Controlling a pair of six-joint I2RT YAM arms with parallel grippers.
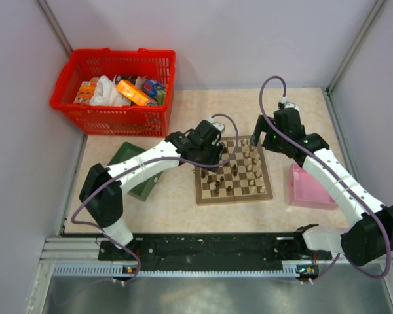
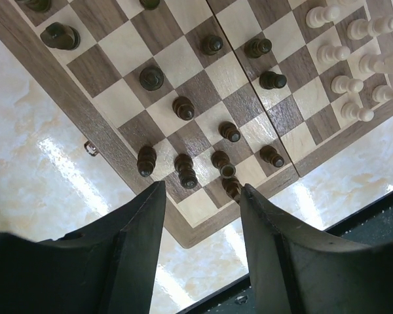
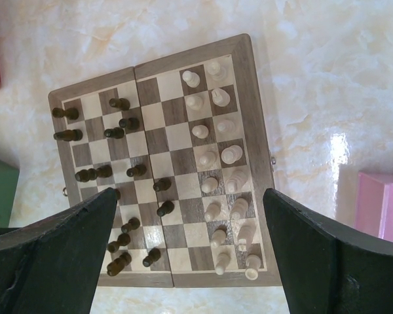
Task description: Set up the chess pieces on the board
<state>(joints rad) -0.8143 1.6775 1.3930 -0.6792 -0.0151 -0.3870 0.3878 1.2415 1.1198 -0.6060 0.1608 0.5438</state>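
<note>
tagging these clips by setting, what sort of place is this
Probably a robot test cell or lab bench, not a home: plain grey partition walls box in a marble-look table, with the left arm and right arm mounted on a metal rail at its near edge.

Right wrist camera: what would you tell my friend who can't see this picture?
A wooden chessboard seen from above, with dark pieces scattered over its left half and cream pieces lined up in two columns on its right half. The right gripper hangs above it, black fingers wide open and empty.
</note>
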